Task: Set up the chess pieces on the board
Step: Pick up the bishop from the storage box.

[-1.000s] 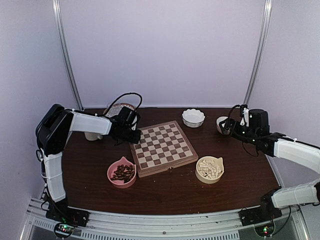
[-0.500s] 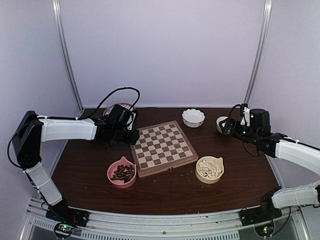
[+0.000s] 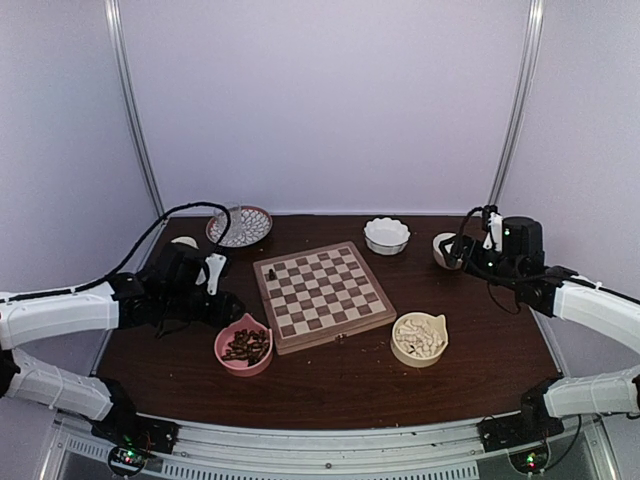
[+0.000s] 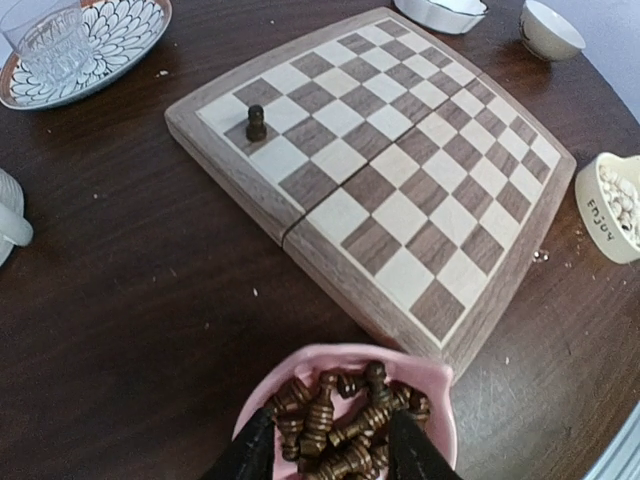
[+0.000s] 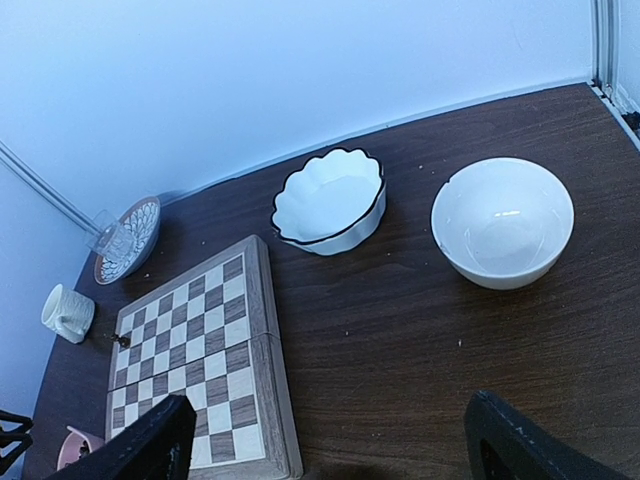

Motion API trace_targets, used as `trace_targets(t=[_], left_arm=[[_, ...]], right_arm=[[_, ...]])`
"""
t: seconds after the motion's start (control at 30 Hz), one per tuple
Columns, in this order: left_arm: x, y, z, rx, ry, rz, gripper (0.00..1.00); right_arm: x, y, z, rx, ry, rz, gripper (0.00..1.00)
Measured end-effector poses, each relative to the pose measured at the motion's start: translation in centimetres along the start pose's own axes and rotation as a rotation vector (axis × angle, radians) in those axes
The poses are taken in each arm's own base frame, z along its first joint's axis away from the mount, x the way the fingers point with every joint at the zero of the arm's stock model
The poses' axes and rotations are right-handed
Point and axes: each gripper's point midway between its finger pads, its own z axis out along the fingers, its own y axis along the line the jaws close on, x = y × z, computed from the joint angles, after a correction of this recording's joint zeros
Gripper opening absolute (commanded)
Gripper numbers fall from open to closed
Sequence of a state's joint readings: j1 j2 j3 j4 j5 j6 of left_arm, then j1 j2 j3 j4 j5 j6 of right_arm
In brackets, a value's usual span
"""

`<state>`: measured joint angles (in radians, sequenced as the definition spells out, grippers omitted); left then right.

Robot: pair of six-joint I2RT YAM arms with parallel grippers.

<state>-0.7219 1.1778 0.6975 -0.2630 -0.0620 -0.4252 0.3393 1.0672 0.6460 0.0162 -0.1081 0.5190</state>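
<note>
The board [image 3: 322, 294] lies mid-table, also in the left wrist view [image 4: 400, 160] and the right wrist view [image 5: 190, 370]. One dark brown piece [image 3: 270, 272] stands on its left edge, one square nearer than the far left corner square [image 4: 256, 123]. The other dark chess pieces [image 4: 340, 420] lie heaped in a pink bowl [image 3: 244, 347]. My left gripper [image 3: 228, 308] is open and empty; its fingers [image 4: 255, 450] straddle the heap just above that bowl [image 4: 350, 355]. The cream-white pieces fill a cream bowl [image 3: 419, 338]. My right gripper [image 3: 447, 250] is open and empty [image 5: 330, 455], hovering at the far right, off the board.
A scalloped white bowl [image 5: 330, 200] and a plain white bowl [image 5: 502, 220] stand behind the board on the right. A patterned plate [image 4: 85, 45] holding a glass and a white mug [image 5: 68, 312] sit at the far left.
My left gripper has drawn back from the board's left edge to the pink bowl, leaving one dark piece standing there. The right arm has not moved.
</note>
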Motion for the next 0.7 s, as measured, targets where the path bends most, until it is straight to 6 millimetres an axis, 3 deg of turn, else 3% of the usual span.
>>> trace_targets(t=[0.3, 0.7], left_arm=[[4.8, 0.0, -2.1, 0.084, 0.022, 0.036, 0.34], [8.1, -0.4, 0.3, 0.11, 0.175, 0.054, 0.43]], right_arm=[[0.6, -0.2, 0.5, 0.007, 0.02, -0.002, 0.97], [1.4, 0.1, 1.0, -0.007, 0.051, -0.004, 0.97]])
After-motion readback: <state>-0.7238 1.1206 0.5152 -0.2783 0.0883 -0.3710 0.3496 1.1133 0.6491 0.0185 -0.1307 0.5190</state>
